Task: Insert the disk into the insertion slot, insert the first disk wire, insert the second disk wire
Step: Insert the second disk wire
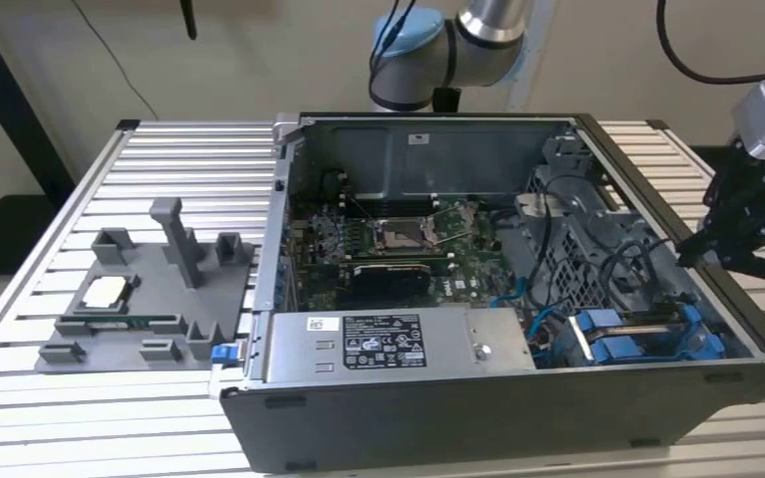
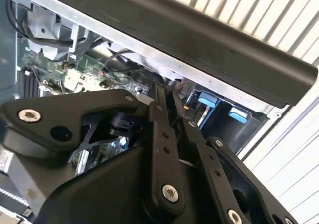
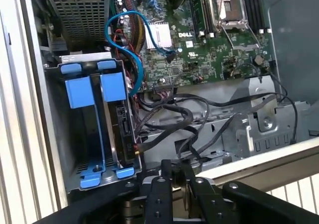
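Note:
The disk [image 3: 122, 129] stands on edge in the insertion slot [image 3: 56, 134], with its bright blue carrier [image 3: 89, 92] around it and its connector edge facing the loose wires. In the exterior view the blue carrier [image 1: 629, 344] sits in the case's near corner, on the exterior view's right. A blue wire [image 3: 133, 50] loops from the motherboard toward the bay. Black wires [image 3: 174, 115] lie beside the disk, one with its end [image 3: 137, 148] next to the disk. My gripper [image 3: 175, 170] hovers over the case's side wall, nearly shut, with a black wire at its fingertips [image 2: 158, 102]. It also appears as the black gripper [image 1: 696, 249] above the bay.
The open computer case [image 1: 489, 423] lies on a slatted table [image 1: 37, 398]. A grey labelled power-supply box [image 1: 382, 344] sits beside the bay, and the motherboard [image 1: 396, 239] is behind it. A grey parts fixture [image 1: 130, 319] stands at the exterior view's left.

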{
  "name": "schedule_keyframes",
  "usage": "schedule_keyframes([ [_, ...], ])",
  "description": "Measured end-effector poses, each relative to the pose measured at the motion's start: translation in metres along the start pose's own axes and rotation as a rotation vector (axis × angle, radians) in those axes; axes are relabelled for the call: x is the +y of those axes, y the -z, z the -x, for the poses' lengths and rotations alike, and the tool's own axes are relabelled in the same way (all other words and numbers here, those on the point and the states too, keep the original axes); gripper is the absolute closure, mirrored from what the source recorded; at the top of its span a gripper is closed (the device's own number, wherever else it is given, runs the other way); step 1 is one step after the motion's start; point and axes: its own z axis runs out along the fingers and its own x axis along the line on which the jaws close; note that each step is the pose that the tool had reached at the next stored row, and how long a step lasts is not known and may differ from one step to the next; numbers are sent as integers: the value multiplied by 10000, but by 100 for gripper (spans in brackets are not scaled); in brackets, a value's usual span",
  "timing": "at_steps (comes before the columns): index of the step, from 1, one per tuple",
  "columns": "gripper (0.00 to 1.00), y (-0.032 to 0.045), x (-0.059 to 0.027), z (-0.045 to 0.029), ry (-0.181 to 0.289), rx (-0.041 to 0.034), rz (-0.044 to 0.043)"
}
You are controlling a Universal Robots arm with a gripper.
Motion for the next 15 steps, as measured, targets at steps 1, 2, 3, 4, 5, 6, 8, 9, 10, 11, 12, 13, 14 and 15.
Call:
schedule_keyframes([
  [1, 82, 2, -1, -6, -2, -29, 4],
  [2, 82, 4, -2, -10, -2, -39, 6],
  [3, 82, 4, -2, -10, -2, -40, 6],
  [4, 84, 4, -2, -10, -1, -41, 6],
  [5, 84, 3, 0, -11, -2, -42, 6],
  [6, 84, 6, 12, -13, -4, -43, 6],
  [8, 84, 27, 53, -14, -2, -40, 6],
  [9, 84, 44, 76, -12, -2, -40, 5],
  [10, 84, 64, 104, -10, -3, -42, 6],
  [11, 84, 92, 137, -6, -2, -41, 6],
  [12, 84, 118, 166, -3, -2, -41, 6],
  [13, 84, 140, 192, 0, -2, -42, 6],
  [14, 84, 160, 221, 2, -2, -42, 6],
  [15, 84, 177, 249, 2, -2, -41, 6],
])
